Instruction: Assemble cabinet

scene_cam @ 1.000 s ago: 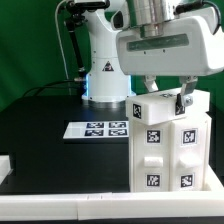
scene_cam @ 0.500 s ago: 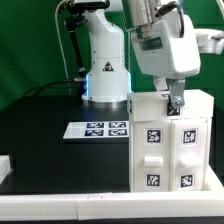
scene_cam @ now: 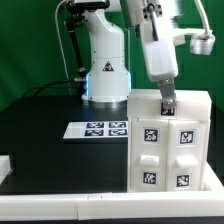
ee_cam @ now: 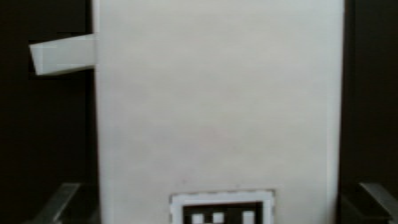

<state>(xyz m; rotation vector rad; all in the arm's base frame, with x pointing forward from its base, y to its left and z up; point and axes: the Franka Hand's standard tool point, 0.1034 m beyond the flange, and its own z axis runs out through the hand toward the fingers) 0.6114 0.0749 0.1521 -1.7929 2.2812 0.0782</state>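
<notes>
The white cabinet (scene_cam: 168, 140) stands upright on the black table at the exterior view's right, with several tagged blocks on its front. My gripper (scene_cam: 168, 102) hangs straight down over its top, turned edge-on to the camera, fingertips at the top edge. In the wrist view the cabinet's white face (ee_cam: 214, 100) fills the frame, with a tag at one end and a small white piece (ee_cam: 63, 57) sticking out from one side. My gripper (ee_cam: 217, 205) is closed on the cabinet's white top piece. Its fingers (ee_cam: 66, 200) stand on either side of the top piece, each pressed against the white side.
The marker board (scene_cam: 104, 128) lies flat on the table to the exterior view's left of the cabinet. The arm's white base (scene_cam: 105, 60) stands behind it. A white piece (scene_cam: 5, 165) shows at the table's left edge.
The gripper has turned about its vertical axis from broadside to edge-on and has settled over the cabinet's top. The cabinet's top has turned with the gripper, and the cabinet has shifted slightly left.
</notes>
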